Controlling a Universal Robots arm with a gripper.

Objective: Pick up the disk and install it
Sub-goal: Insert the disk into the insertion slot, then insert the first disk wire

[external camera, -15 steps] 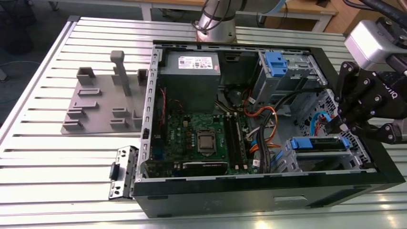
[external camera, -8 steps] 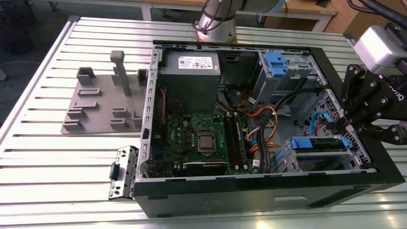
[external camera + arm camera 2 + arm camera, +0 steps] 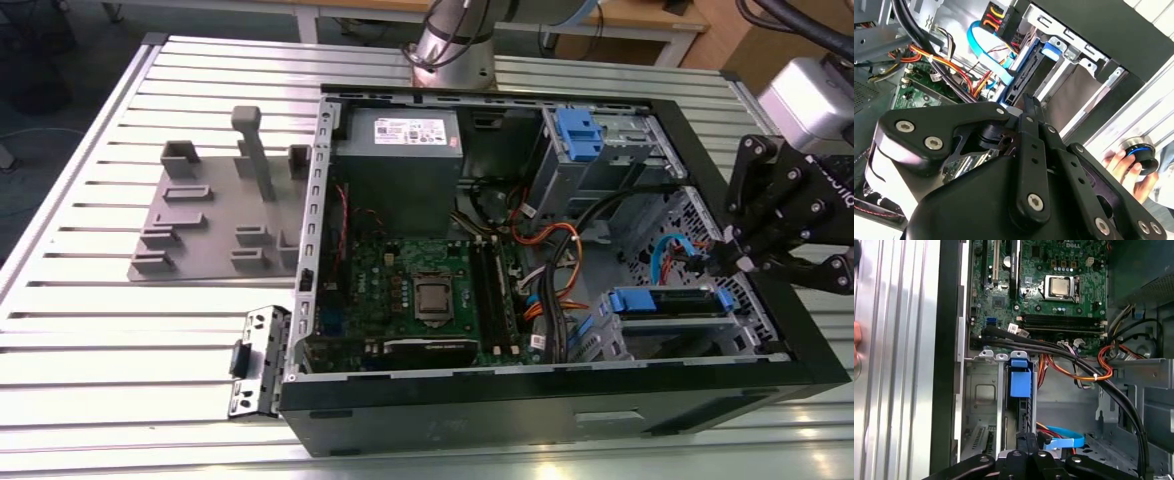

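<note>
The disk (image 3: 667, 300), a dark slab in a bright blue carrier, sits in the lower drive bay of the open computer case (image 3: 534, 400), near the exterior view's right. My gripper (image 3: 738, 262) is just beyond the bay's outer end. Its fingers are shut together with nothing between them. In the first wrist view the disk's blue tab (image 3: 1020, 379) points toward the motherboard and my gripper (image 3: 1026, 441) is at the disk's other end. In the second wrist view my gripper (image 3: 1029, 102) meets the disk's dark edge (image 3: 1021, 75); whether it touches is unclear.
A grey power supply (image 3: 400, 150) and a blue bracket (image 3: 581, 130) sit at the far side of the case. Orange and black cables (image 3: 554, 250) cross beside the bay. A grey fixture plate (image 3: 214, 215) lies on the slatted table. A hand (image 3: 1121, 167) rests by a round knob (image 3: 1140, 154).
</note>
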